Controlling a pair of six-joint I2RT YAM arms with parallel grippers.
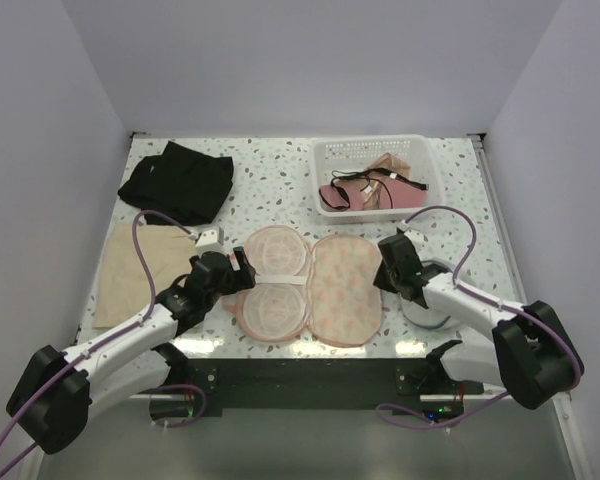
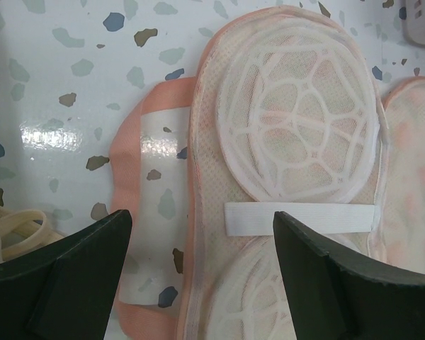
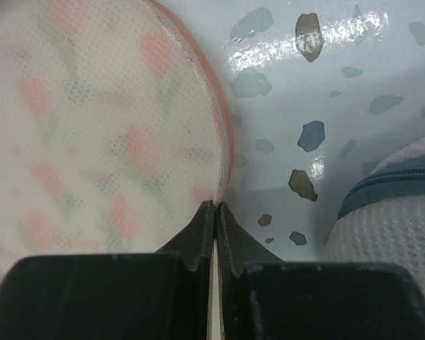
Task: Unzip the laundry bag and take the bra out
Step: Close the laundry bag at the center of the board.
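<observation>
at the laundry bag [image 1: 345, 290] rim, the right tool [image 3: 216, 205] was pressed together, probably pinning the flap; the left tool [image 2: 202, 216] hovered spread above.

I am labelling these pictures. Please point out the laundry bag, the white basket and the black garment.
laundry bag [image 1: 345, 290], top view, on its open right half
white basket [image 1: 321, 178], top view, on its left wall
black garment [image 1: 177, 180], top view, on its middle
</observation>
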